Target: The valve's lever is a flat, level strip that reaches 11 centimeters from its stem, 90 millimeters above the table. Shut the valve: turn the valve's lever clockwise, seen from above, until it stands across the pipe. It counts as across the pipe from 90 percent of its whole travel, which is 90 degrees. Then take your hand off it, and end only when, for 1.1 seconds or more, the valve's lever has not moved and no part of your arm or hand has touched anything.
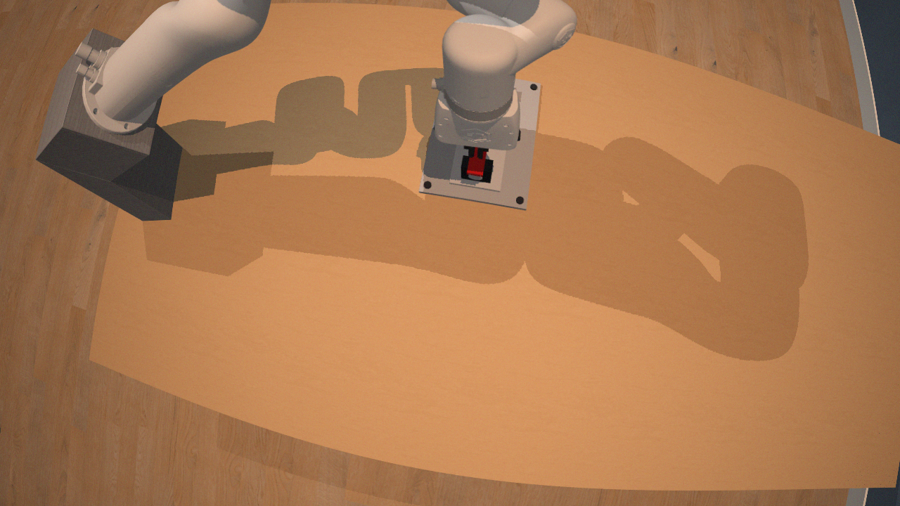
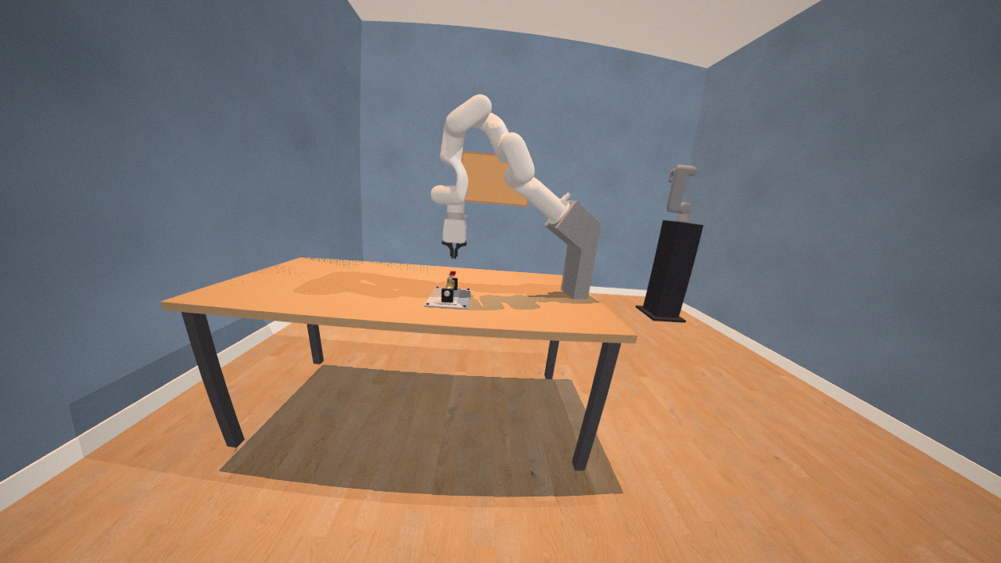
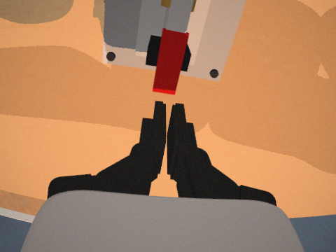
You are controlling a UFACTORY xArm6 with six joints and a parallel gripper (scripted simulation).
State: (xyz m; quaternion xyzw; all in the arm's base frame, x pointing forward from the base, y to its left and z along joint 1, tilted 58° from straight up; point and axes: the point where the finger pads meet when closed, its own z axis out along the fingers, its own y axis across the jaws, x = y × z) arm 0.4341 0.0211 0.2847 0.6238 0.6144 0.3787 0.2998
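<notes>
The valve's red lever is level and lies roughly along the pipe, above a black end block. The valve stands on a pale base plate with dark bolts at its corners. A little brass shows at the top of the wrist view. My gripper points down, well above the lever in the exterior view. Its black fingers are nearly together with a narrow, empty gap. In the wrist view the tips sit just off the lever's free end. My hand hides the plate's middle in the top view.
The arm's grey pedestal stands at one end of the wooden table. A separate black stand bearing a small grey arm is off the table. Arm shadows fall across the table top.
</notes>
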